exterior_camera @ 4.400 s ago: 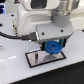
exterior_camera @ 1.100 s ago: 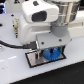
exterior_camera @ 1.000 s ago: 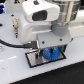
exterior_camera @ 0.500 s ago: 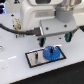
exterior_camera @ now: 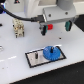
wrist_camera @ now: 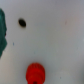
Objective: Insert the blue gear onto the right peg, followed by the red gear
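Note:
The blue gear (exterior_camera: pixel 51 52) lies flat on the right half of the grey plate (exterior_camera: pixel 34 61), over the spot where the right peg stands; the peg's dark tip shows through the gear's centre hole. The plate's other peg (exterior_camera: pixel 36 55) stands bare. My gripper (exterior_camera: pixel 55 28) hangs high above and behind the plate, its two dark fingers (exterior_camera: pixel 44 28) wide apart, holding nothing. The red gear (wrist_camera: pixel 35 73) lies on the white table in the wrist view. A small red patch (exterior_camera: pixel 50 25) shows between the fingers in the exterior view.
A beige blocky object (exterior_camera: pixel 18 28) stands on the table at the exterior view's left. A black cable (exterior_camera: pixel 25 18) runs toward the arm. In the wrist view there is a dark spot (wrist_camera: pixel 22 22) and a dark green shape (wrist_camera: pixel 2 30) at the picture's edge.
The gripper was down on the blue gear at the plate. It has let go, risen and moved back, leaving the gear on the plate.

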